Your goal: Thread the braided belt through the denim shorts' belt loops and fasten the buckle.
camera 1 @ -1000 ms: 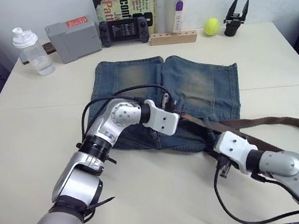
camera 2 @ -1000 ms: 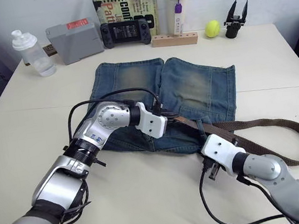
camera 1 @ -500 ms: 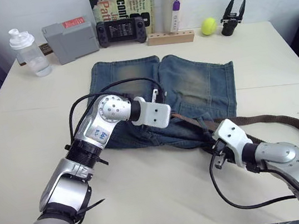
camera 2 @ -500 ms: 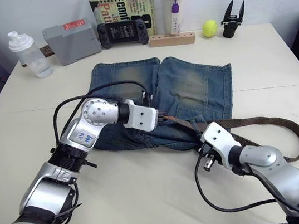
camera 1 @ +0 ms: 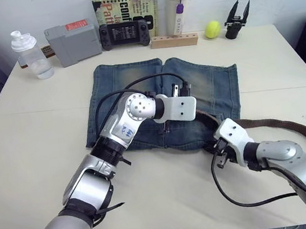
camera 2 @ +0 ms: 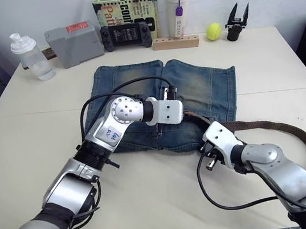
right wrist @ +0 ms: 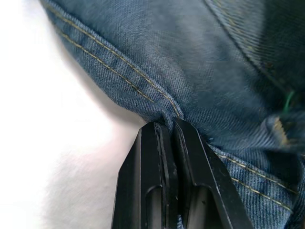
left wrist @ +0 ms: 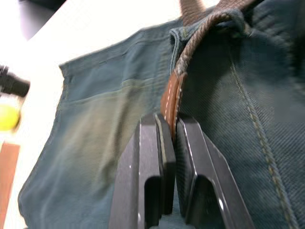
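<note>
Cream rectangular table (camera 1: 25, 145) carries everything. Faded blue denim shorts with tan-worn leg patches (camera 1: 136, 79) lie flat mid-table, waistband at near edge. Long brown braided belt (camera 1: 293, 126) loops on table off shorts' right side, strap passing through denim belt loop (left wrist: 224, 19) on waistband. Left gripper (left wrist: 172, 129) over shorts' waistband, fingers pressed onto belt's smooth leather tip (left wrist: 170, 98). Right gripper (right wrist: 171, 126) at shorts' near right waistband edge, fingers pinching denim fold.
</note>
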Available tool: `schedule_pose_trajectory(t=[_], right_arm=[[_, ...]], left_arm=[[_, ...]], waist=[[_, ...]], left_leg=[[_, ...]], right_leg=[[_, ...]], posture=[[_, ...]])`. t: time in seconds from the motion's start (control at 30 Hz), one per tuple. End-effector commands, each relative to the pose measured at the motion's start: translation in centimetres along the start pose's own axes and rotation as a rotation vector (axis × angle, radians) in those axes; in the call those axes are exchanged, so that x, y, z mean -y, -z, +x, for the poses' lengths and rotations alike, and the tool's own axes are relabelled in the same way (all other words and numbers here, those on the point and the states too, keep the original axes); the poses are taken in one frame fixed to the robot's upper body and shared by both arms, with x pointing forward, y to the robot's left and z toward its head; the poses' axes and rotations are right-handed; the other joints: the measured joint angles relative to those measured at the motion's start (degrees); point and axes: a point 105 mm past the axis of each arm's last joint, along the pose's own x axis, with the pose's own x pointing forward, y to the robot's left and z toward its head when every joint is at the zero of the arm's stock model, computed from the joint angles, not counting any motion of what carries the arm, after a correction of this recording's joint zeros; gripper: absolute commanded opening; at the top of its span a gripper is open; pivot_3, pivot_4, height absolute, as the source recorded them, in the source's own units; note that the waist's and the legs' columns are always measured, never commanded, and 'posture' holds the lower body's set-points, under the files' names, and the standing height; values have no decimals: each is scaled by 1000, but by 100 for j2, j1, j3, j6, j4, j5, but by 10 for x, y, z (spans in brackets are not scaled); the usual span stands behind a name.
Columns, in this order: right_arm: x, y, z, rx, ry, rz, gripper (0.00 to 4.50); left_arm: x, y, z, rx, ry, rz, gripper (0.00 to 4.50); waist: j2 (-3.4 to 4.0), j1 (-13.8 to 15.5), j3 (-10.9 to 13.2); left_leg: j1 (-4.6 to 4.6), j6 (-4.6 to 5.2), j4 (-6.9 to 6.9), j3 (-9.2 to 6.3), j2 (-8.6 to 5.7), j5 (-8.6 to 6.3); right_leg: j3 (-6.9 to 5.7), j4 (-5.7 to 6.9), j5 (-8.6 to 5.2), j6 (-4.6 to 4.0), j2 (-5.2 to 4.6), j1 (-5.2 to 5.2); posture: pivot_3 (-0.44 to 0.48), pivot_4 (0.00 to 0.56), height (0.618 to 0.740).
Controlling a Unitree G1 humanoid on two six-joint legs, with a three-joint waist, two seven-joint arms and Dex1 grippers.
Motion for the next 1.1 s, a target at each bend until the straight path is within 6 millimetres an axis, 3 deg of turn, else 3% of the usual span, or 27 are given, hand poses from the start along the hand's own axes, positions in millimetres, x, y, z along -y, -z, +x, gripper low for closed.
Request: schedule_pose_trajectory(t=[0.03,0.47,0.53,0.63,0.8,0.87,0.9,0.93,1.1], right_arm=[[-3,26,7,-93,-2,58,0],[1,26,12,-99,-18,51,0],[2,25,12,-101,-22,47,0],[4,24,12,-102,-32,40,0],[5,18,14,-88,-45,31,0],[4,11,14,-58,-68,9,0],[3,8,13,-49,-78,13,0],[2,7,13,-44,-84,17,0],[-5,3,-4,-24,-212,-17,0]], left_arm=[[-10,-18,-6,46,2,80,23],[-6,0,-84,-76,120,-72,23],[1,4,-89,-67,122,-151,23],[16,28,-95,-132,118,-184,23],[23,27,-87,-64,70,-173,23],[26,31,-85,-36,37,-181,892],[26,33,-85,-33,23,-194,1050],[27,35,-85,-33,14,-200,1687],[15,23,-100,70,-24,-333,3855]], waist=[[0,-4,0],[2,-75,-5],[3,-115,-7],[5,-137,-14],[-13,-123,-23],[-14,-121,-26],[-13,-123,-26],[-13,-128,-26],[-8,-116,-23]], left_leg=[[0,0,0,1,0,0],[6,-8,-8,-1,3,0],[6,-8,-10,-1,3,0],[9,-9,-12,-1,3,0],[5,-10,-8,-3,3,1],[7,-10,-10,-3,3,1],[8,-10,-11,-3,3,0],[8,-11,-12,-3,3,0],[-2,-12,-15,-1,3,0]], right_leg=[[0,0,0,0,-1,-1],[1,-1,0,-1,3,-1],[1,-3,0,-1,3,-1],[2,-3,0,-1,4,1],[1,-2,0,-1,2,1],[2,-2,0,-1,1,2],[2,-3,0,-1,1,2],[2,-3,0,-1,0,1],[-1,-3,-1,-1,2,-9]], posture=[[0,150,697],[0,150,697],[0,150,697],[0,150,697],[0,150,697],[0,150,697],[0,150,697],[0,150,697],[0,150,697]])
